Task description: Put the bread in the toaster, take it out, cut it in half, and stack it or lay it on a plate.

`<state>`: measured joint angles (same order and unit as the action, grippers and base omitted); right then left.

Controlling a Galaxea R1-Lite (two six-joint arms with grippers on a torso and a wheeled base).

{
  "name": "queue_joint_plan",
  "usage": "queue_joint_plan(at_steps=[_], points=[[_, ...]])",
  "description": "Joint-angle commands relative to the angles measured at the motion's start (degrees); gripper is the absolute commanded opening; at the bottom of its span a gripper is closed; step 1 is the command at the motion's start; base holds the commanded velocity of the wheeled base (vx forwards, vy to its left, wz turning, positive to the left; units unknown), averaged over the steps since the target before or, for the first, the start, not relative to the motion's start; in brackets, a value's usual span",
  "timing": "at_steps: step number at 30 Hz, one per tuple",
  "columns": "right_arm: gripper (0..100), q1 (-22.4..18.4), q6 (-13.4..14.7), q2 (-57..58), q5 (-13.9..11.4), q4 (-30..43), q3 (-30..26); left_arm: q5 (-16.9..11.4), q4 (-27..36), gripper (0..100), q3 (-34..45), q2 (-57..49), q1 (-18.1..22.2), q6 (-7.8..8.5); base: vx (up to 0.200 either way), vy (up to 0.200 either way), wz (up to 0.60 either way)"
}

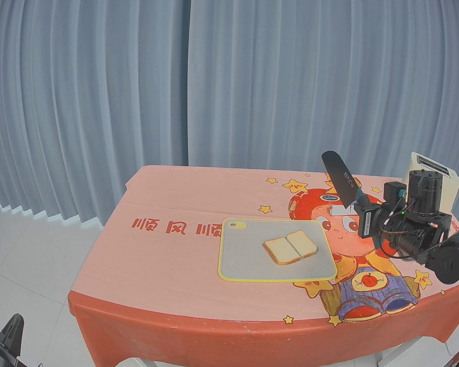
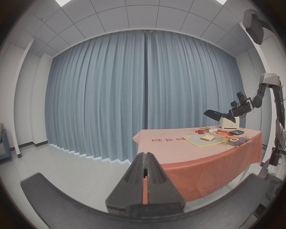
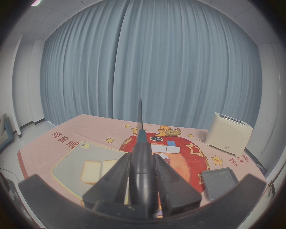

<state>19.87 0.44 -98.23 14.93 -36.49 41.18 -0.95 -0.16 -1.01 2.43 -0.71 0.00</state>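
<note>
Two half slices of toasted bread [image 1: 291, 247] lie side by side on the grey, yellow-rimmed cutting board [image 1: 246, 259] at the table's middle. My right gripper [image 1: 364, 211] hangs above the table to the right of the board, shut on a knife handle; the black blade [image 1: 342, 179] points up and toward the back left. The right wrist view shows the blade [image 3: 139, 114] edge-on, with the bread halves [image 3: 95, 170] below it. The cream toaster [image 1: 436, 174] stands at the back right, partly behind that arm. My left gripper [image 2: 145, 182] is shut and empty, low beside the table's front left.
A dark square plate [image 3: 220, 182] sits near the table's right edge, in front of the toaster [image 3: 228, 133]. A small white and blue block [image 3: 165, 148] lies behind the board. The orange cloth [image 1: 174, 270] left of the board is bare.
</note>
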Motion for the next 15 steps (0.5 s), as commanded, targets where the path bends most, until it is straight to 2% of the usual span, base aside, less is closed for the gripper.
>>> queue_joint_plan(at_steps=[1, 15], points=[[0, -0.71, 0.0, -0.12, -0.08, 0.19, 0.74, -0.02, -0.02, 0, 1.01, 0.12, 0.0, 0.0, 0.0, 0.0, 0.0], [0, -5.02, -0.61, -1.61, -0.26, 0.28, 2.5, 0.07, -0.02, 0, 1.01, 0.12, 0.0, 0.0, 0.0, 0.0, 0.0]])
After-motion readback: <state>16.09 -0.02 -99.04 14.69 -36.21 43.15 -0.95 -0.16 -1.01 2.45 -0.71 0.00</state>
